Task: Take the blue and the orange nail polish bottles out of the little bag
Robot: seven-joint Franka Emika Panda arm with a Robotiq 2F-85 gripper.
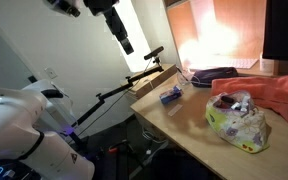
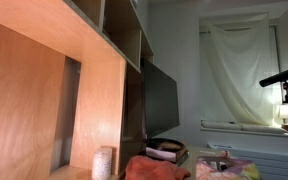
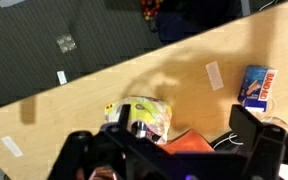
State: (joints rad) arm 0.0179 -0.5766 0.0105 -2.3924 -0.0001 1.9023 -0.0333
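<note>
Pincer (image 3: 164, 140) hangs released, jaws wide, high over the counter (image 3: 84, 110), apparently not yet lined up to descend. The bag (image 3: 144, 118) lies below and off to one side, near the counter's edge beside an orange cloth (image 1: 274, 90); its contents are too blurred to tell.

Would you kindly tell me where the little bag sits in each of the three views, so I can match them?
Exterior view: little bag at lower right on the table, before the orange-red cloth.
Exterior view: seemingly the pale patterned shape at the bottom edge, right of centre.
Wrist view: middle of the picture, on the table.
Shared landmark: the orange-red cloth beside it.
</note>
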